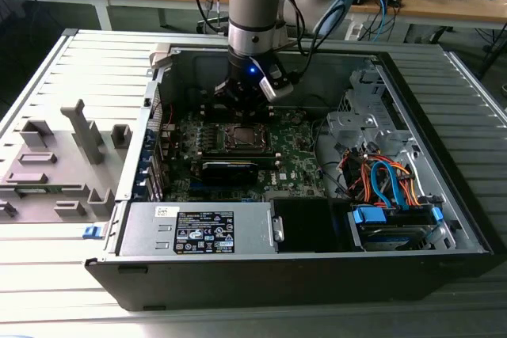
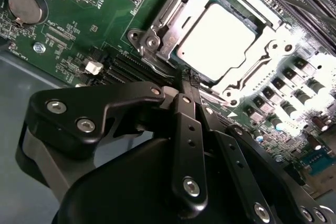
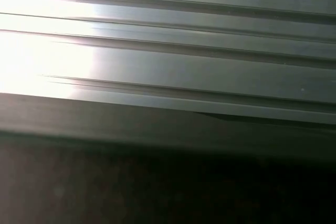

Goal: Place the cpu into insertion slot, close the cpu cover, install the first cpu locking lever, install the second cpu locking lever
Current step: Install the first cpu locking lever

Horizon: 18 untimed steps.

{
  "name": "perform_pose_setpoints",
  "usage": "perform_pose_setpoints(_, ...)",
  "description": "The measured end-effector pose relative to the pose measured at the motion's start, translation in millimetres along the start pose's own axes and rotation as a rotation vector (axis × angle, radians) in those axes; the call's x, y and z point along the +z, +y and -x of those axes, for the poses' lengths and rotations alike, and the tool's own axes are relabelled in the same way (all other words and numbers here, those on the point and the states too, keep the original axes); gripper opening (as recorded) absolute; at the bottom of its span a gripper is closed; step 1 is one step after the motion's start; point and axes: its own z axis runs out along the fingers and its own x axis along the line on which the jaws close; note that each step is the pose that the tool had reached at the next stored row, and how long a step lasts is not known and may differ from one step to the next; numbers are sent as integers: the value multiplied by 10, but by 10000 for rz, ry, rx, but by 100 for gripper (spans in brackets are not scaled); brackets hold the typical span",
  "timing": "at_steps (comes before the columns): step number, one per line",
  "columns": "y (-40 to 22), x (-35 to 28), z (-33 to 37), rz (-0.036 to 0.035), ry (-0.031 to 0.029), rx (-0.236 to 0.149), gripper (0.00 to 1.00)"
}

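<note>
Exterior view first: your arm drops straight down into the open computer case (image 1: 444,195), and the gripper (image 1: 247,99) hangs just above the green circuit board (image 1: 297,160), right behind the insertion slot (image 1: 242,138). You've got tight quarters here. The case's back wall sits close behind the wrist, the drive cage (image 1: 360,120) stands off toward the exterior view's right of the slot, and the power supply (image 1: 198,231) boxes in the near side. Room to move is basically up and out. On the exterior view's left, right beside the case, a grey fixture tray (image 1: 55,168) sits on the ribbed table (image 1: 47,290).

Second wrist view gives you what the exterior can't: the cpu (image 2: 220,40) is already seated in the insertion slot (image 2: 163,43), pale top showing through the window of the cpu cover (image 2: 273,38), which lies flat over it. The gripper (image 2: 190,80) has its black fingers (image 2: 185,98) pinched nearly together at the slot frame's edge; what thin thing they pinch there, if anything, I can't tell. A coin battery (image 2: 23,6) sits well off from the slot.

First wrist view: just ribbed grey metal (image 3: 210,51) with a dark band (image 3: 168,182) below it.
</note>
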Motion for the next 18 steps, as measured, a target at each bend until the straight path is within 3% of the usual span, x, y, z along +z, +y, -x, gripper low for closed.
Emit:
perform_pose_setpoints(8, -11, 8, 114, -17, 1, -1, 11)
perform_pose_setpoints(18, -8, 21, 207, -20, 3, -4, 11)
